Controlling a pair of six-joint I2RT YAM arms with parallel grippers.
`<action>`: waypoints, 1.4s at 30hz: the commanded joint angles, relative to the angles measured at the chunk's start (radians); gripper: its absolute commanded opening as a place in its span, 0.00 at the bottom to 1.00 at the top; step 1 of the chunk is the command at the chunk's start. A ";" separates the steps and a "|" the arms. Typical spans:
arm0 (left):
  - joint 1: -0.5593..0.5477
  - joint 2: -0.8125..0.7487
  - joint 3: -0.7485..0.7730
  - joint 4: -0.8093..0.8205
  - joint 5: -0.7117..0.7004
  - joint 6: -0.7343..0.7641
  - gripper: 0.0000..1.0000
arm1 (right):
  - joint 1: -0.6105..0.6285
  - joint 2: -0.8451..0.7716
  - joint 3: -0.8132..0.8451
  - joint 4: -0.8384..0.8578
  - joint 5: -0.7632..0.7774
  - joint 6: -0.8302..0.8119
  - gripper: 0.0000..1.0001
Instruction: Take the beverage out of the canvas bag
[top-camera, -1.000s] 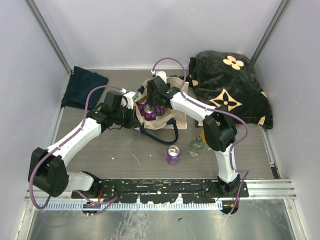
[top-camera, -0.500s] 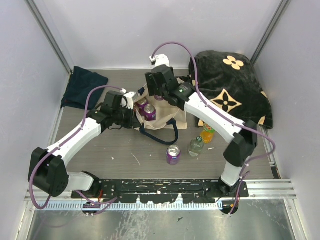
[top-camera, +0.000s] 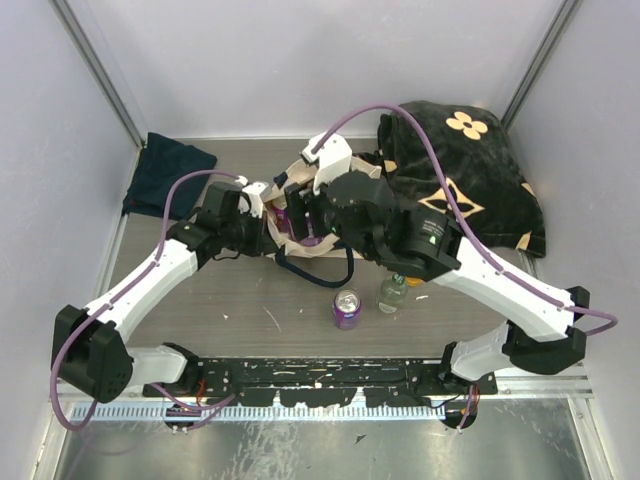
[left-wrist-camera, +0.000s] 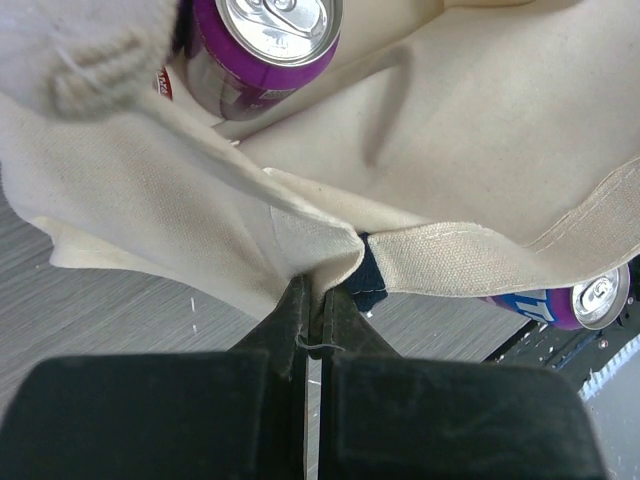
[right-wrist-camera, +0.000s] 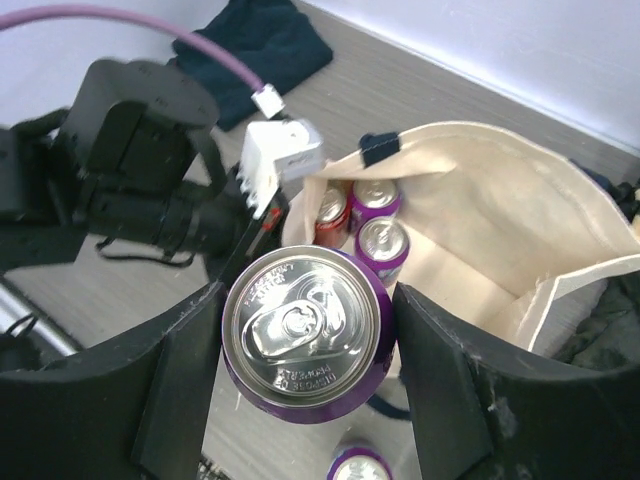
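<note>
While the left gripper (left-wrist-camera: 315, 303) is clamped tight on the cream rim of the canvas bag (left-wrist-camera: 480, 150), right beside the spot where a navy handle is sewn on, we see the right gripper (right-wrist-camera: 308, 300) grasping a purple can (right-wrist-camera: 300, 345) upright between its two black fingers (right-wrist-camera: 180, 370), one against each side of the can. The can's silver top with its pull tab faces the right wrist camera. It lies over the near rim of the bag's open mouth and looks much closer to the camera than what lies inside; we cannot tell whether its base is clear of the rim.

Inside the bag we see two more purple cans (right-wrist-camera: 383, 243) and a red can (right-wrist-camera: 330, 205), standing together against the wall nearest the left arm.

From above, the right arm covers most of the bag, which sits mid-table with a navy handle (top-camera: 320, 270) looped toward the arm bases. Nearer the bases stand another purple can (top-camera: 346, 308) and, just beside it, a clear bottle (top-camera: 392, 293). A black bag with tan flowers (top-camera: 470, 170) fills the far right corner, and a navy cloth (top-camera: 165, 175) lies at far left.
</note>
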 joint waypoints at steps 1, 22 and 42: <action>0.006 -0.015 0.008 -0.076 -0.102 0.020 0.01 | 0.097 -0.050 -0.009 0.023 0.010 0.068 0.01; 0.006 -0.081 -0.071 -0.046 -0.137 -0.014 0.01 | 0.249 -0.034 -0.322 0.094 -0.042 0.124 0.01; 0.005 -0.030 -0.071 -0.013 -0.110 -0.024 0.01 | 0.248 -0.020 -0.464 0.152 -0.055 0.149 0.00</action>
